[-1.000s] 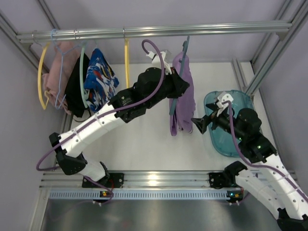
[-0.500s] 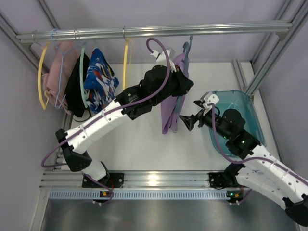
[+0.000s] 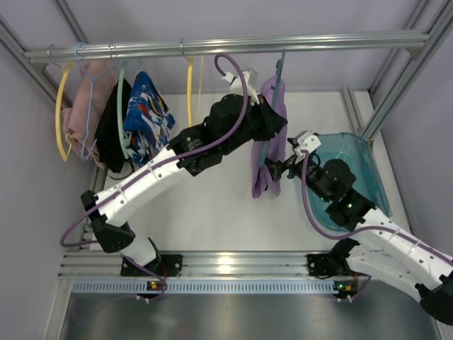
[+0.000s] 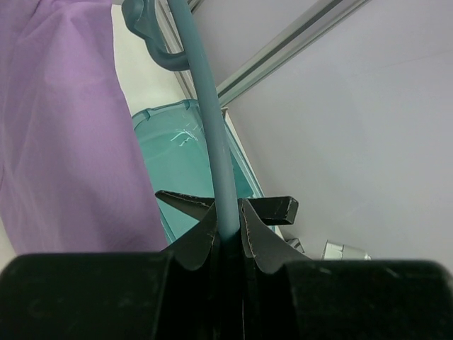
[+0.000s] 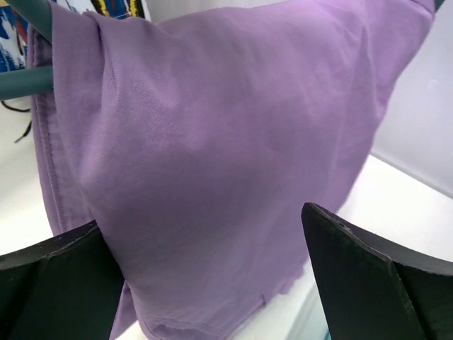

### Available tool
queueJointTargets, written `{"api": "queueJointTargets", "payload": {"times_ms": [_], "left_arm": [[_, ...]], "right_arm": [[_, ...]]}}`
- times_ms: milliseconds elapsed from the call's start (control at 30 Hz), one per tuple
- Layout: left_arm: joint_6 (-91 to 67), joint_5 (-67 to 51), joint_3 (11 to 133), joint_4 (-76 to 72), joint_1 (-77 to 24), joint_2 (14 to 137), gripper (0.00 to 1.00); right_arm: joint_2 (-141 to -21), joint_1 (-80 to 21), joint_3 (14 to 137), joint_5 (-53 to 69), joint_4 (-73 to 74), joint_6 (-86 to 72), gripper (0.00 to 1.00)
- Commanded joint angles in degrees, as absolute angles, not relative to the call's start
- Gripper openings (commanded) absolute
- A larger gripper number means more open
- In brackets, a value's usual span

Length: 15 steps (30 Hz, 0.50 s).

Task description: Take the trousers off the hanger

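The lilac trousers (image 3: 267, 142) hang folded over the teal-blue hanger (image 3: 279, 71), whose hook sits at the rail. My left gripper (image 3: 272, 134) is shut on the hanger; in the left wrist view the teal bar (image 4: 216, 170) runs up from between my closed fingers, with the trousers (image 4: 64, 127) at left. My right gripper (image 3: 276, 172) is open at the trousers' lower right edge. In the right wrist view the trousers (image 5: 226, 142) fill the space between my spread fingers (image 5: 368, 283), and the hanger's bar (image 5: 25, 81) shows at top left.
A teal tub (image 3: 354, 177) lies on the table at right, under my right arm. On the rail (image 3: 226, 46) hang yellow hangers (image 3: 187, 85), a blue-red-white patterned garment (image 3: 147, 113), a black garment (image 3: 110, 134) and a pink garment (image 3: 78, 106) at left.
The hanger with the trousers swung left, then back right under the rail. My right gripper moved left and forward from the tub up to the trousers' lower edge.
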<state>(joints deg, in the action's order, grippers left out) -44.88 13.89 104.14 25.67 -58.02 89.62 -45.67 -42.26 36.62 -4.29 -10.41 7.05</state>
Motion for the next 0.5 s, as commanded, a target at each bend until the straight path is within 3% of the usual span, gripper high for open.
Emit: {"api": "queueJointTargets", "payload": {"times_ms": [0, 467], "left_arm": [[-43.5, 13.9, 106.1, 16.7, -58.1, 86.7, 0.0], [-42.5, 12.6, 104.9, 15.8, -58.1, 85.2, 0.0]], "right_arm": [[-44.0, -42.4, 37.6, -7.6, -14.9, 9.4, 0.99], [-45.3, -41.9, 37.9, -3.8, -13.4, 10.5, 0.99]]}}
